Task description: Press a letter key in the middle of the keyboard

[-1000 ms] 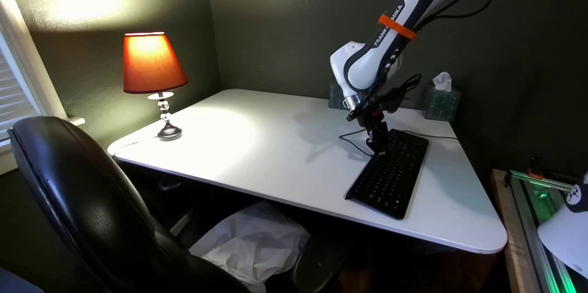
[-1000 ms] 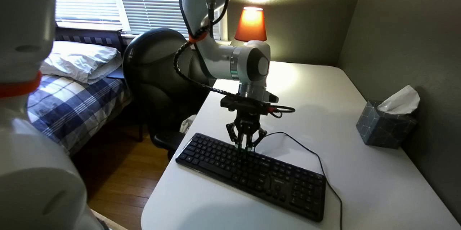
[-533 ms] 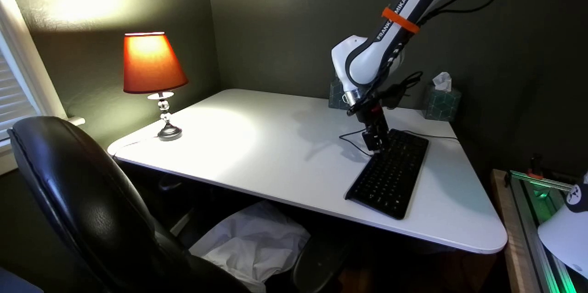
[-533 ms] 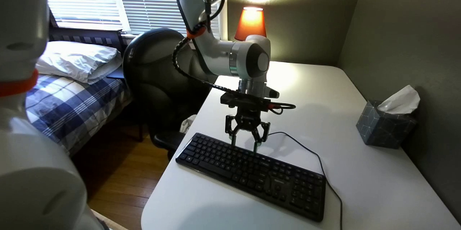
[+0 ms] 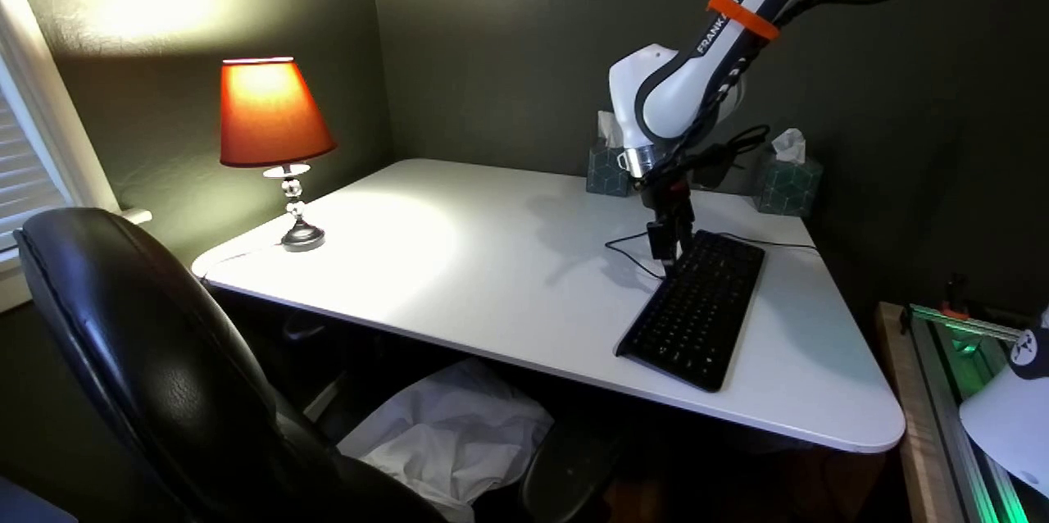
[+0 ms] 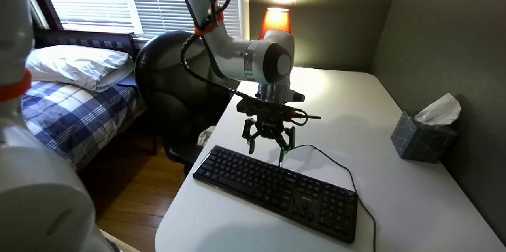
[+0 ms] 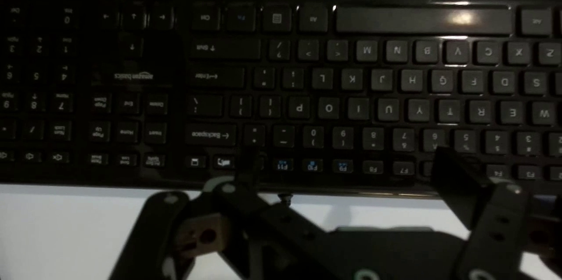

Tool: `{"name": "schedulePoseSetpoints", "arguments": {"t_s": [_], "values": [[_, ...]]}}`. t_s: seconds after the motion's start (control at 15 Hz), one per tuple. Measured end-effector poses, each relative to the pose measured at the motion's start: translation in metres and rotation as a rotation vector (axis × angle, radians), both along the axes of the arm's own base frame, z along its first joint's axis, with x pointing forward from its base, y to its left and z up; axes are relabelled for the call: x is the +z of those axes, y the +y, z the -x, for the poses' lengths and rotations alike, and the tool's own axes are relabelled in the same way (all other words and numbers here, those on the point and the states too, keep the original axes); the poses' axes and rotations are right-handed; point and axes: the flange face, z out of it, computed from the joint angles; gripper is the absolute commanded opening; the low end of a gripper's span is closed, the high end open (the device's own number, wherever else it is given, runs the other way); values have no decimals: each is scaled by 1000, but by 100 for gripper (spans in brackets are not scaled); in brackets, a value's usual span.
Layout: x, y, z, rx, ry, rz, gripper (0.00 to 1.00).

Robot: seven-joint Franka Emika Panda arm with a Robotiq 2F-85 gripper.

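Observation:
The flat black keyboard lies on the white desk, seen in both exterior views. Its rows of keys fill much of the wrist view and look upside down there, with letter keys such as the H key and the J key near the middle. My gripper hangs over the keyboard's far long edge, jaws spread wide and nothing between them. In the wrist view the dark fingers overlap the function-key row; the fingertips appear raised off the keys. No finger covers the letter keys.
A thin black cable curls over the desk behind the keyboard. Tissue boxes stand along the wall side. A lit red lamp occupies the far corner, and a black chair sits by the desk's edge.
The fingers were close together, low over the keys, one second ago. They have since spread apart, and the gripper has risen from the keyboard along with the arm.

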Motion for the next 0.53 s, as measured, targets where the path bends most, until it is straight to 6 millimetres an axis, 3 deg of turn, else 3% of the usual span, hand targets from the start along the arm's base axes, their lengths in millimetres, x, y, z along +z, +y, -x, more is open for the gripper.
{"name": "schedulePoseSetpoints", "arguments": {"t_s": [0.53], "values": [[30,-11,31,-71,-72,-17,100]]}}
